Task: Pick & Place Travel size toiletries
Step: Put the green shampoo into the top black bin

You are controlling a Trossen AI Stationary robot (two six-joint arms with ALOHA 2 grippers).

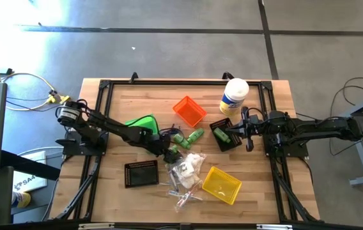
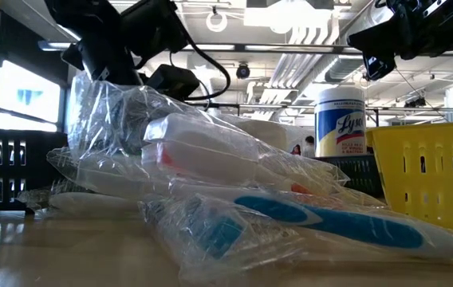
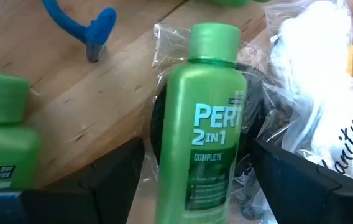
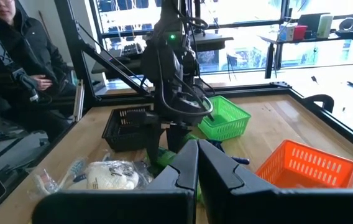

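The travel size toiletries lie in a heap at mid-table: green mini bottles (image 1: 196,135), white crinkly packets (image 1: 188,167) and clear-wrapped sticks (image 2: 290,215). My left gripper (image 3: 198,149) is open and slants down over the heap's left side (image 1: 170,150). Its two fingers stand on either side of a green Pert bottle (image 3: 204,118) without touching it. That bottle lies on a dark clear-wrapped piece. A second green bottle (image 3: 2,137) and a white packet (image 3: 325,93) flank it. My right gripper (image 4: 196,162) is shut and waits level at the right (image 1: 248,131), above a black bin.
Around the heap stand a green bin (image 1: 142,123), an orange bin (image 1: 189,110), a yellow bin (image 1: 221,184) and two black bins (image 1: 141,173) (image 1: 226,135). A white-lidded canister (image 1: 234,96) is at the far right. A blue razor (image 3: 83,25) lies nearby. A person (image 4: 15,68) sits beyond the table.
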